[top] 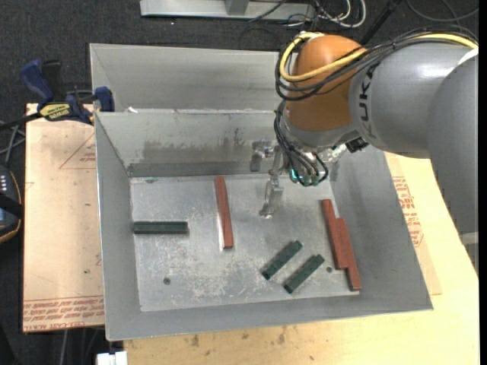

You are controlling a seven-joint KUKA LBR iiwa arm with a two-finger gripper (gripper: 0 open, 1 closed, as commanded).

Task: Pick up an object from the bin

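Camera view: gripper (268,202) sits nr 12 o'clock of the bin (114,204), over bare floor; can't tell if it's open or closed. Nearest thing is a long red-brown strip (223,211) at its 9 o'clock (apart, not held), w/ a dark green block (282,258) at its 5 o'clock.

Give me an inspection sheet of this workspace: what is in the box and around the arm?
Surface: grey metal bin, floor scuffed.
Job's things: three reddish-brown sticks, one mid-bin, two together at right; three dark green bars, one left, two near front.
Clutter: blue-handled clamp at the bin's back left corner, yellow-and-black device at the left edge.
Grippers: one gripper, over bare floor between the middle stick and the right pair; nothing seen in it.
Cables: yellow and black cables loop round the orange wrist cover.
Surroundings: dark floor, more cables at top.
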